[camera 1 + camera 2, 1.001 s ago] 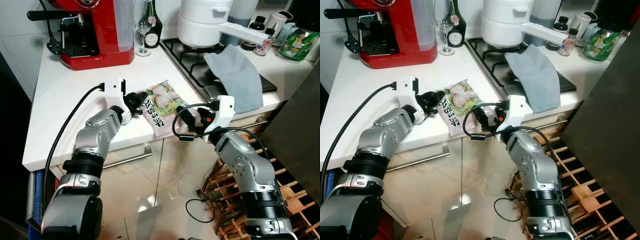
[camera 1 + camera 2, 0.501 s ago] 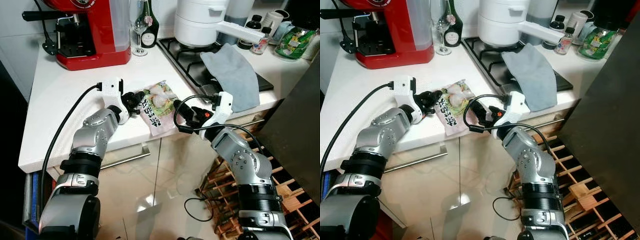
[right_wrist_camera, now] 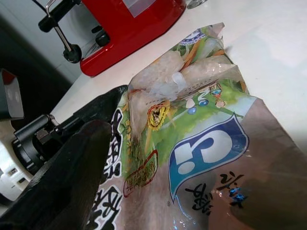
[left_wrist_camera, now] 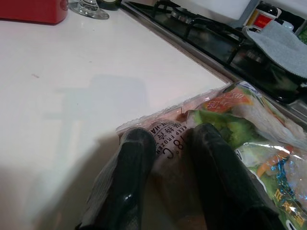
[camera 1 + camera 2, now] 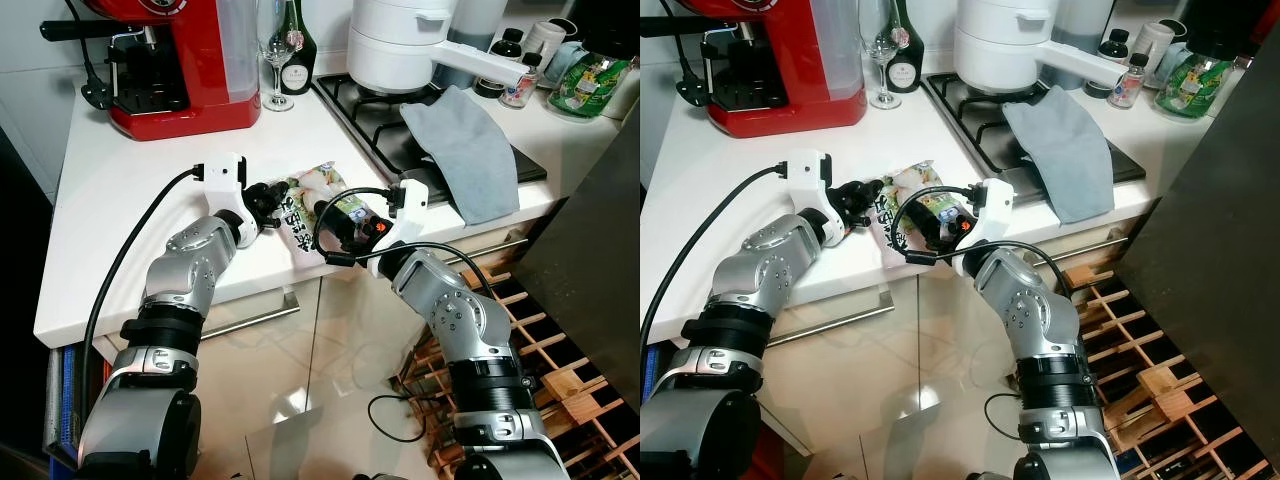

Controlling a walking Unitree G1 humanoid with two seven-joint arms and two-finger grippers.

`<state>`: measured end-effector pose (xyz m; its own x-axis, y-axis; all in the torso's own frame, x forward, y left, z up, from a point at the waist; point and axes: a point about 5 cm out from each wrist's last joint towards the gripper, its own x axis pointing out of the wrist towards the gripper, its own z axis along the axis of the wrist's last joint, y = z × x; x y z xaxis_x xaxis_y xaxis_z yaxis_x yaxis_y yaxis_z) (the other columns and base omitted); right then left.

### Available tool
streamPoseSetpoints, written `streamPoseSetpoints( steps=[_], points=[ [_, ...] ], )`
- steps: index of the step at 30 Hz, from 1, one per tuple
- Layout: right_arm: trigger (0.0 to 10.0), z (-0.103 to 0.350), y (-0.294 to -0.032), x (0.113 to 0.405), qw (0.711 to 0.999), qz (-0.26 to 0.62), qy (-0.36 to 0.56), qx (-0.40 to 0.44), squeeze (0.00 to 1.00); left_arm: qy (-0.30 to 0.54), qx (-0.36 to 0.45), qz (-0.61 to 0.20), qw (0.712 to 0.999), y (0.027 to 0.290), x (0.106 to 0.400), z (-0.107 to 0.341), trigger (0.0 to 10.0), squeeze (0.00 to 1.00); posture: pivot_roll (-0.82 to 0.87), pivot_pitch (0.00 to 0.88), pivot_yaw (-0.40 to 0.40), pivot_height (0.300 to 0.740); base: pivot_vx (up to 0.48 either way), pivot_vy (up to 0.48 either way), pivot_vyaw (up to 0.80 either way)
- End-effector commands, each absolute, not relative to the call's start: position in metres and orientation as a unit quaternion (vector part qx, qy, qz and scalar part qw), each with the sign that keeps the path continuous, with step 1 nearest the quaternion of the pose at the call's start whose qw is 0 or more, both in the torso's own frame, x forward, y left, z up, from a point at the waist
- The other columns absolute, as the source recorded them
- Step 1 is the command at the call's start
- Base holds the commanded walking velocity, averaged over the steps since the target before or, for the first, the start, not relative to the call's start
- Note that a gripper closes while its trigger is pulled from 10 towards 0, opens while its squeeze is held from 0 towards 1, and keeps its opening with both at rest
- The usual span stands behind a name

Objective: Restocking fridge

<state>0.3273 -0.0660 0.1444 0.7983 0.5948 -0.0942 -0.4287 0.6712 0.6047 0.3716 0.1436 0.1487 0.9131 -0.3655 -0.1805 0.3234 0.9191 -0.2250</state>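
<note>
Bag point(image 5: 305, 195) of frozen food lies flat on the white counter point(image 5: 140, 180), near its front edge, btwn the two hands. Clear plastic w/ green and brown print; pale chunks show through at the far end.

Left hand point(image 5: 268, 198) is at the bag's left edge. In the left wrist view its two black fingers point(image 4: 132, 163) sit a little apart, tips pressing on the bag's crinkled seam point(image 4: 168, 139) w/ film bunched btwn them, so it looks pinched on that edge. Grip not fully visible underneath.

Right hand point(image 5: 940, 218) is over the bag's right side, low, by the counter's front edge. In the right wrist view one black finger point(image 3: 72, 177) lies along the bag's printed face point(image 3: 201, 143), touching or just above it. Second finger not seen clearly, so can't tell if this hand is apart or closed.

Behind the bag: red coffee machine point(image 5: 185, 65) at the counter's back left, wine glass point(image 5: 272, 50) and dark bottle point(image 5: 296, 50) just beside it. To the right a gas hob point(image 5: 400, 130) w/ a white pot point(image 5: 405, 45) on it and a grey cloth point(image 5: 465, 150) draped over the hob's front. Small bottles point(image 5: 515, 65) and a green packet point(image 5: 595, 90) at the far right. Wooden rack point(image 5: 545, 330) on the floor below right.
</note>
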Motion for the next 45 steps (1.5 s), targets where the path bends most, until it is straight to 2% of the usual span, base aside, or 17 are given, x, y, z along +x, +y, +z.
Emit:
streamPoseSetpoints(
  steps=[1, 13, 20, 25, 27, 29, 31, 37, 38, 39, 40, 42, 45],
  points=[
    [0.0, 0.138, -0.056, 0.323, 0.892, 0.304, 0.168, 0.291, 0.0, 0.198, -0.094, -0.165, 0.962, 0.142, 0.359, 0.109, 10.0, 0.0, -0.03, 0.0, -0.046, 0.74, 0.0, 0.0, 0.0],
    [0.0, 0.143, -0.063, 0.327, 0.897, 0.287, 0.146, 0.302, 0.0, 0.195, -0.092, -0.166, 0.962, 0.141, 0.361, 0.11, 10.0, 0.0, -0.04, 0.0, -0.041, 0.74, 0.0, 0.0, 0.0],
    [0.0, 0.14, -0.068, 0.33, 0.92, 0.274, 0.134, 0.248, 0.0, 0.189, -0.076, -0.169, 0.964, 0.139, 0.361, 0.113, 10.0, 0.0, -0.04, 0.0, -0.04, 0.74, 0.0, 0.0, 0.0],
    [0.0, 0.141, -0.071, 0.332, 0.926, 0.265, 0.127, 0.239, 0.0, 0.183, -0.059, -0.171, 0.966, 0.139, 0.361, 0.116, 10.0, 0.0, -0.04, 0.0, -0.037, 0.74, 0.0, 0.0, 0.0],
    [0.0, 0.141, -0.074, 0.334, 0.93, 0.253, 0.121, 0.236, 0.0, 0.127, -0.109, -0.191, 0.967, 0.131, 0.365, 0.135, 10.0, 0.0, -0.04, 0.0, -0.036, 0.74, 0.0, 0.0, 0.0],
    [0.0, 0.141, -0.074, 0.334, 0.932, 0.251, 0.119, 0.233, 0.0, 0.116, -0.126, -0.196, 0.966, 0.129, 0.366, 0.141, 10.0, 0.0, -0.04, 0.0, -0.036, 0.74, 0.0, 0.0, 0.0],
    [0.0, 0.141, -0.075, 0.335, 0.935, 0.251, 0.112, 0.223, 0.0, 0.059, -0.1, -0.202, 0.972, 0.125, 0.369, 0.162, 10.0, 0.0, -0.03, 0.0, -0.037, 0.74, 0.0, 0.0, 0.0],
    [0.0, 0.141, -0.075, 0.335, 0.941, 0.246, 0.101, 0.211, 0.0, 0.005, -0.073, -0.201, 0.977, 0.124, 0.369, 0.181, 10.0, 0.0, -0.03, 0.0, -0.036, 0.74, 0.0, 0.0, 0.0],
    [0.0, 0.141, -0.075, 0.335, 0.942, 0.243, 0.096, 0.211, 0.0, -0.022, -0.06, -0.196, 0.979, 0.125, 0.369, 0.189, 10.0, 1.0, -0.03, 0.0, -0.036, 0.74, 0.0, 0.0, 0.0],
    [0.0, 0.143, -0.077, 0.336, 0.945, 0.236, 0.087, 0.211, 0.0, -0.062, -0.044, -0.191, 0.979, 0.125, 0.368, 0.202, 10.0, 1.0, -0.03, 0.0, -0.036, 0.74, 0.0, 0.0, 0.0],
    [0.0, 0.143, -0.077, 0.336, 0.945, 0.236, 0.087, 0.211, 0.0, -0.062, -0.044, -0.191, 0.979, 0.125, 0.368, 0.202, 10.0, 1.0, -0.03, 0.0, -0.036, 0.74, 0.0, 0.0, 0.0],
    [0.0, 0.152, -0.083, 0.339, 0.96, 0.212, 0.039, 0.177, 0.0, -0.159, -0.016, -0.179, 0.971, 0.122, 0.362, 0.237, 10.0, 1.0, -0.03, 0.0, -0.036, 0.74, 0.0, 0.0, 0.0],
    [0.0, 0.162, -0.086, 0.341, 0.969, 0.199, 0.004, 0.147, 0.0, -0.187, 0.007, -0.171, 0.967, 0.122, 0.36, 0.248, 10.0, 1.0, -0.03, 0.0, -0.036, 0.74, 0.0, 0.0, 0.0]
  ],
)
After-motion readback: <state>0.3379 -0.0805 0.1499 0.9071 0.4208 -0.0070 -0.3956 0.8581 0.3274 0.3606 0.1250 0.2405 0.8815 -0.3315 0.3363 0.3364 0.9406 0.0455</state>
